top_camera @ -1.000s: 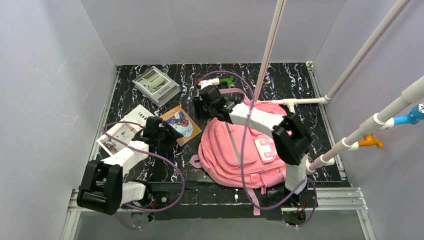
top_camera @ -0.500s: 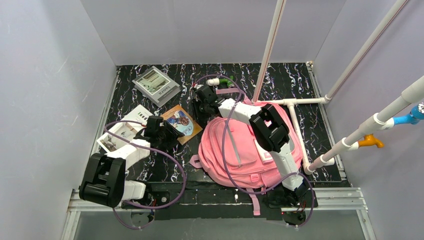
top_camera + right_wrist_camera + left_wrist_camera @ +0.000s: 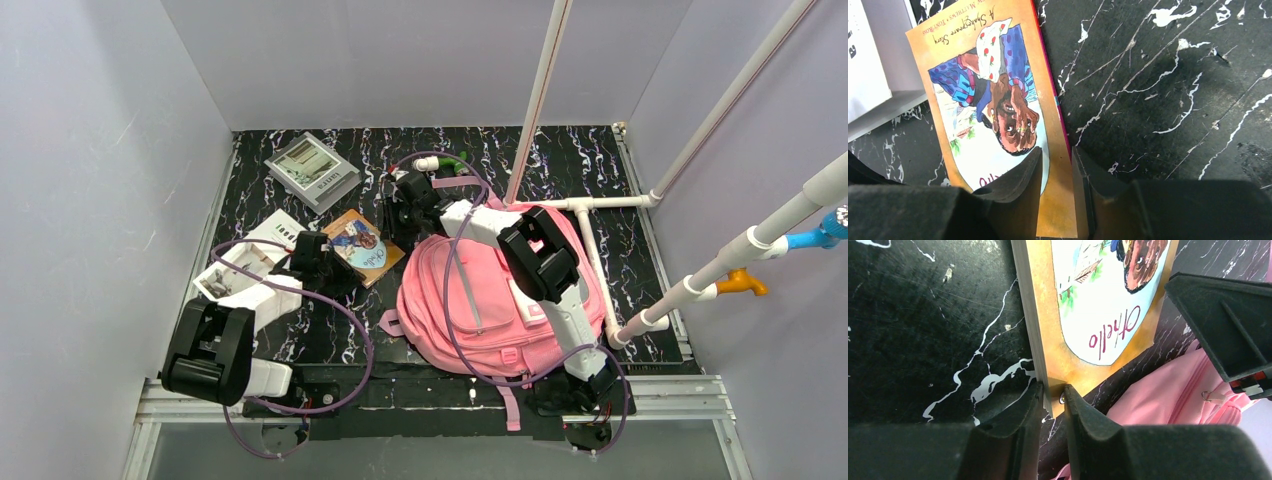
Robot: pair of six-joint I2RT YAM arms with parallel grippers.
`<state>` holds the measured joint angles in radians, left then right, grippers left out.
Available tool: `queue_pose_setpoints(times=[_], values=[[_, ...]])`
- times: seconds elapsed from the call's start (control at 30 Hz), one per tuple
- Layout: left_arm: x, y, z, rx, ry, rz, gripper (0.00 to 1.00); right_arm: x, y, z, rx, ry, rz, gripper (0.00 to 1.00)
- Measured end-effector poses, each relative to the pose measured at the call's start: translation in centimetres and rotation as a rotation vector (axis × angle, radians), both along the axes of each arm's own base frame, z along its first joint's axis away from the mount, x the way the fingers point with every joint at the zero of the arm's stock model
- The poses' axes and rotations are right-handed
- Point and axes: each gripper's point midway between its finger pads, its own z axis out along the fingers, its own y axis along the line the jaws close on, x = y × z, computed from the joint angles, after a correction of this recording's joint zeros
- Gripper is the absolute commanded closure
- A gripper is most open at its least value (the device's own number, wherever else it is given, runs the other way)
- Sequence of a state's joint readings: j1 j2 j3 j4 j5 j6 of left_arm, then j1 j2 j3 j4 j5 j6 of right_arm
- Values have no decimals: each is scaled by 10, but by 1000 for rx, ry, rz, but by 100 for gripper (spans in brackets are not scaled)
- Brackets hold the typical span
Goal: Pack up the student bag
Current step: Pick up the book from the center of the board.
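You had both arms on one thing, the picture book (image 3: 358, 245) with the orange cover, which lay on the table (image 3: 560, 160) near its middle, just beside the top of the student bag (image 3: 480, 300). The bag itself rested front pockets up in the near right part of the table, its bottom at the near edge and its top turned toward the books. That probably kept the carry into it short, though the pictures did not show whether its zip was open. Your left gripper (image 3: 1052, 395) was clenched on a corner of the book, one pad on the page side and one on the cover. A corner is likely the only spot where a thin, flat book offers an edge to bite. Your right gripper (image 3: 1055, 160) straddled the opposite, red spine edge, one finger over the cover and the other over bare table. You could not tell from the wrist view whether it had clamped or merely bracketed the edge. I judged that two holds at opposite sides were meant to keep the floppy book from sagging or twisting when raised. The grey book (image 3: 312, 170) near the far left corner and the white book (image 3: 250, 262) by the left edge sat apart, waiting.
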<state>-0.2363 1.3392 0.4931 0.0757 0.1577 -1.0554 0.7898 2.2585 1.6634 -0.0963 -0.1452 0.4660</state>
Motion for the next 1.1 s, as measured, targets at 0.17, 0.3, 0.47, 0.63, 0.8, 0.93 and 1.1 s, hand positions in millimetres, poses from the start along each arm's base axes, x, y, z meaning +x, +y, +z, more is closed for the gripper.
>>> queue_pose_setpoints(times=[0.17,0.3,0.47,0.63,0.8,0.93,1.1], values=[[-2,1,-2,13,4,-16,97,1,0,0,21,2,-1,65],[-3,2,-1,22,6,-24,100,0,-1,1,26,-11,2,62],[2,4,6,17,-16,-14,100,-2,-8,3,6,-18,12,50],[16,6,32,-12,-88,20,100,-4,-21,11,0,21,20,37],[36,5,60,-42,-163,38,100,-7,-31,22,1,31,55,26],[39,4,64,-51,-167,41,100,-20,-47,27,-30,-65,139,22],[37,3,56,-63,-134,46,100,-50,-48,37,-96,-334,323,21]])
